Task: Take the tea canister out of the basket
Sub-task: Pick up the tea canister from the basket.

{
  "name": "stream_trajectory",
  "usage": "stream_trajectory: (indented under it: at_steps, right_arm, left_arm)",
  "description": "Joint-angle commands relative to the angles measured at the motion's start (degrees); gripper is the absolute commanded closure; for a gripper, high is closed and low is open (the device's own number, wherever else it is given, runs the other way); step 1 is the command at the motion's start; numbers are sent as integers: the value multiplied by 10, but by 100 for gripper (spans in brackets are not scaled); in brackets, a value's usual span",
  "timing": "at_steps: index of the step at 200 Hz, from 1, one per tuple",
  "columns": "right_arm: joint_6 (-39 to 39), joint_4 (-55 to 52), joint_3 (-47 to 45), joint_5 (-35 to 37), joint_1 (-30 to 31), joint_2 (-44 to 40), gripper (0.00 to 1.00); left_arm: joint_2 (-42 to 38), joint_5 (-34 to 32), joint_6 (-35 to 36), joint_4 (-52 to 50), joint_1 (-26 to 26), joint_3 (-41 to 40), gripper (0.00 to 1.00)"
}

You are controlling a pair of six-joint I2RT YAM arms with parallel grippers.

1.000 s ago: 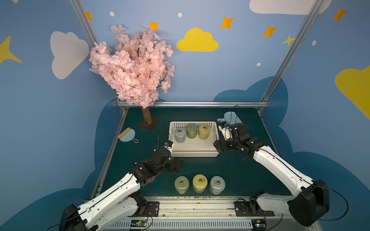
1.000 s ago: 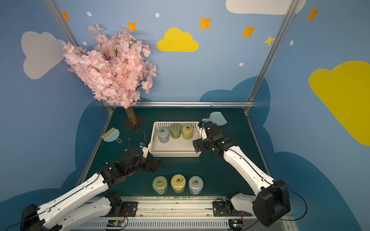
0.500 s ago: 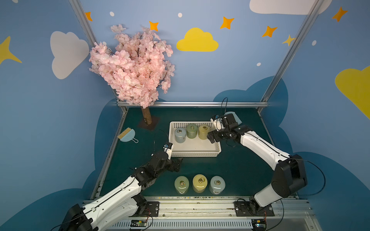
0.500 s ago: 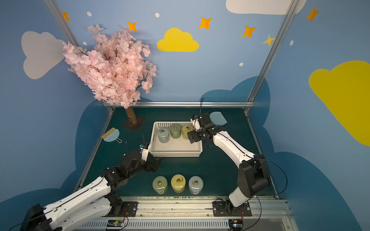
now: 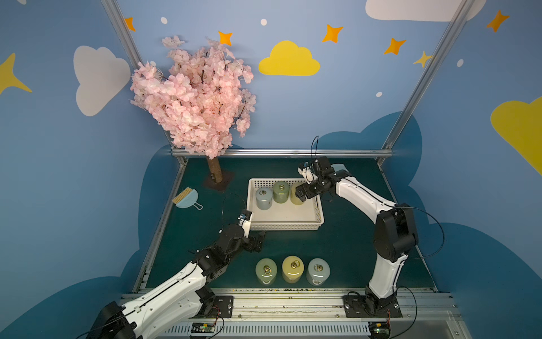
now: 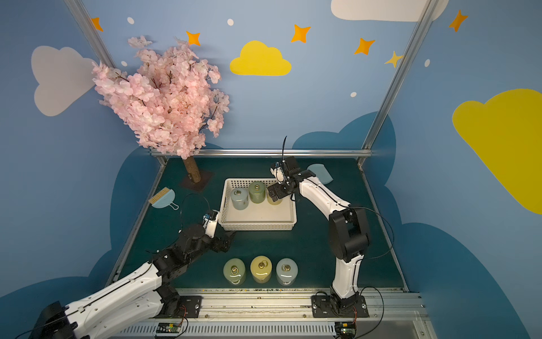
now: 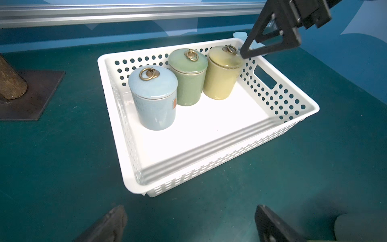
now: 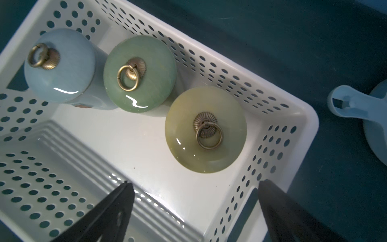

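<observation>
The yellow canister point(image 8: 184, 134) is stood upright in the far right corner of the basket point(image 5: 286, 226), just ahead of and below the right claw point(image 8: 194, 186), whose jaws are spread wide with nothing between them. That arm is reached over the rim, wrist tipped down. The left claw point(image 7: 189, 211), likewise spread, is placed farther off, outside the near left corner.

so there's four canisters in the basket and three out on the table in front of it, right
No. The basket holds three canisters, not four: blue, green and yellow, clear in the left wrist view. Three others do stand on the table in front of it.
</observation>
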Motion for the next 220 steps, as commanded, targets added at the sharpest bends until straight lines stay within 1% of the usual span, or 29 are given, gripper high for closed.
stream_trajectory:
  at_steps: [1, 54, 129, 166, 212, 220]
  right_arm:
    - [-13, -22, 28, -6, -3, 23, 2]
    - [-15, -24, 71, -5, -3, 77, 2]
    - [-17, -28, 112, -7, -4, 123, 3]
    - [-17, -36, 129, -8, -5, 141, 6]
    - [-12, -45, 140, -21, -6, 150, 14]
    - [-11, -47, 141, -21, -7, 152, 14]
  left_arm:
    - [-10, -11, 12, 15, 2, -10, 0]
    - [-28, -23, 15, 16, 3, -23, 0]
    - [-34, -29, 13, 15, 2, -31, 0]
    - [-34, -29, 13, 16, 2, -33, 0]
    - [-32, -30, 13, 17, 2, -34, 0]
    - [-32, -30, 13, 18, 2, -34, 0]
